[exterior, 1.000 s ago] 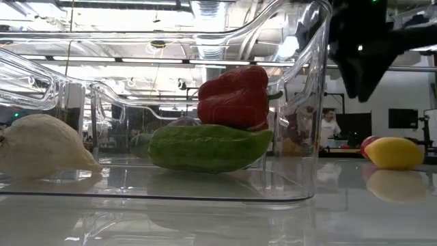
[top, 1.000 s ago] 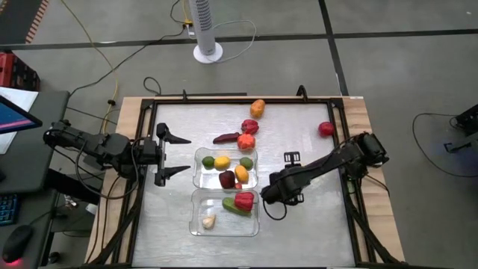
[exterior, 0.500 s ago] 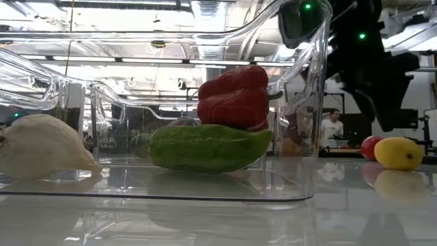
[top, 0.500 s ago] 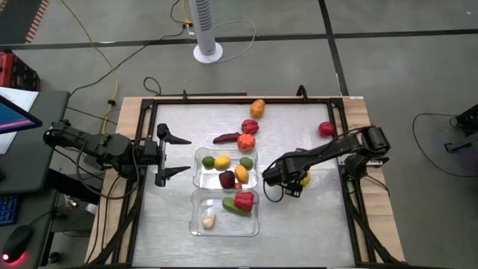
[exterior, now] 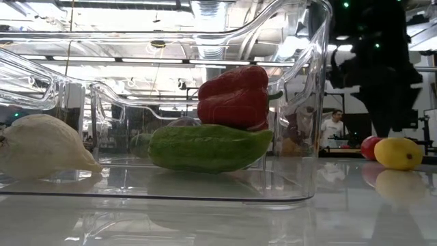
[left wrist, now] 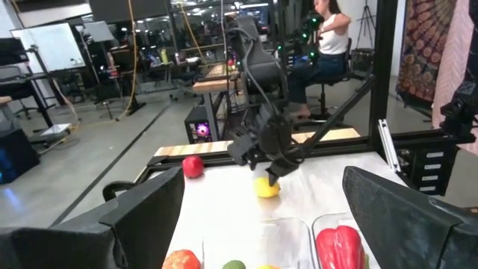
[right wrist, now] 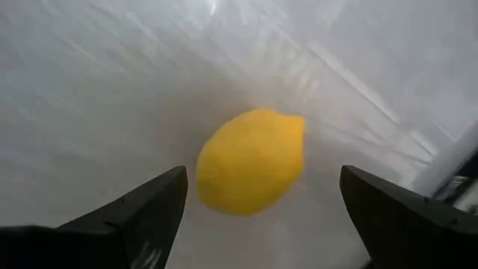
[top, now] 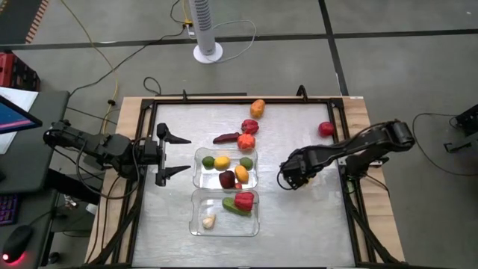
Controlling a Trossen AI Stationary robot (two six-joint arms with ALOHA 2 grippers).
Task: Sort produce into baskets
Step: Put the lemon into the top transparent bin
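Two clear baskets stand mid-table. The far basket holds green, yellow, purple and orange produce. The near basket holds a pale garlic bulb, a green cucumber and a red pepper lying on the cucumber. A yellow lemon lies on the table right of the baskets. My right gripper hangs open just above it, one finger on either side, pointing down. My left gripper waits open, left of the baskets.
Loose produce lies toward the far side: an orange piece, a red one, a dark purple one, an orange-red one and a red one at the right. A black frame borders the table. A person sits beyond the table.
My right gripper has turned and come down a little, and now stands over the lemon. The pepper and cucumber have stayed in the near basket.
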